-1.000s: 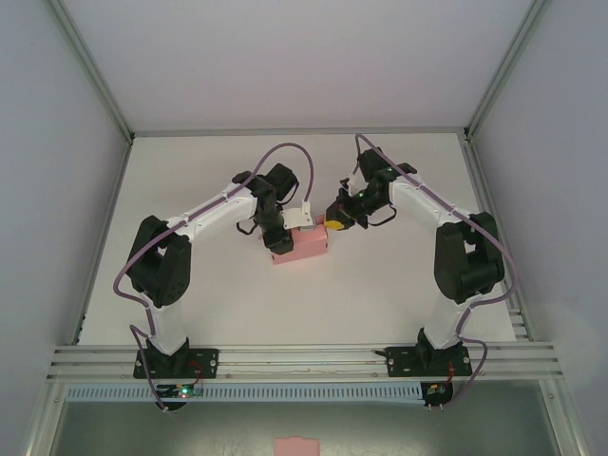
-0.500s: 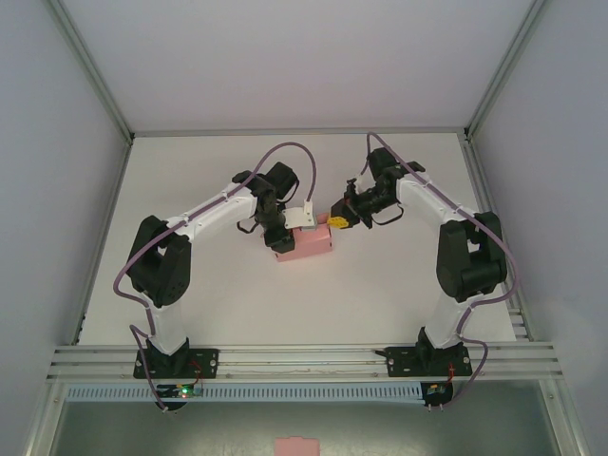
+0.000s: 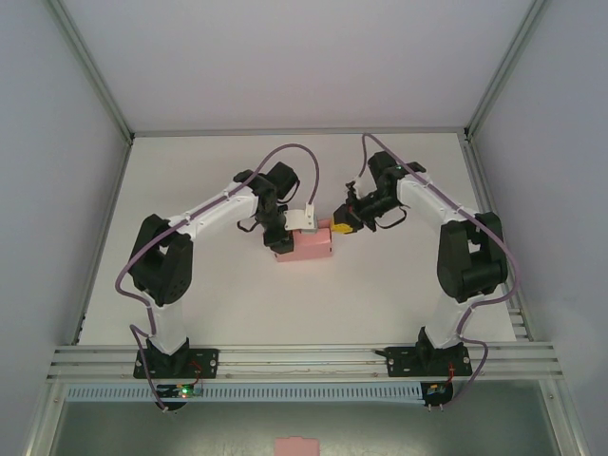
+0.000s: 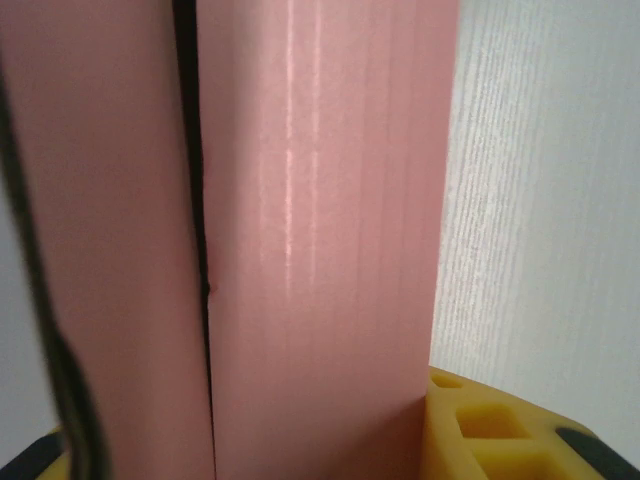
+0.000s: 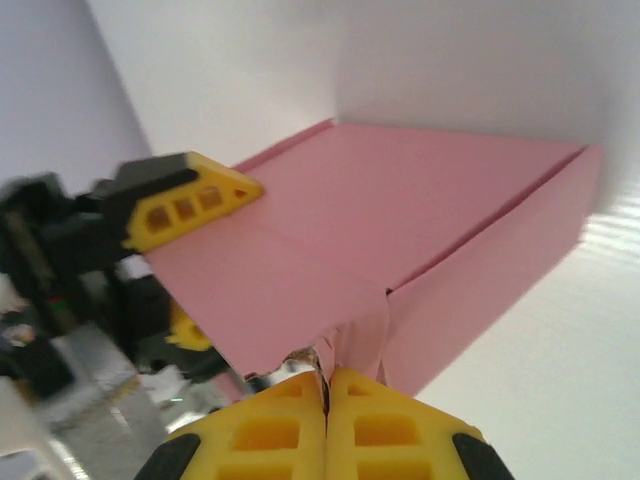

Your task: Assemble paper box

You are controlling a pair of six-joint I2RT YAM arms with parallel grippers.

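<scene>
The paper box [image 3: 313,248] is a small, low pink box on the white table, between the two arms. My left gripper [image 3: 282,243] is shut on its left end. In the left wrist view the pink card [image 4: 320,250] stands between my yellow fingertips [image 4: 500,435]. From the right, one left finger [image 5: 190,205] lies on the box's top [image 5: 420,200]. My right gripper [image 3: 336,228] is at the box's far right corner. Its jaws [image 5: 326,385] are shut together, pinching a small crumpled pink flap [image 5: 362,335] of the box.
The white table [image 3: 380,294] has free room in front of and behind the box. An aluminium rail [image 3: 304,359] runs along the near edge, and frame posts and grey walls close in both sides. A small pink scrap [image 3: 294,445] lies below the rail.
My right wrist has shifted a little to the right. The left arm and the box have hardly moved.
</scene>
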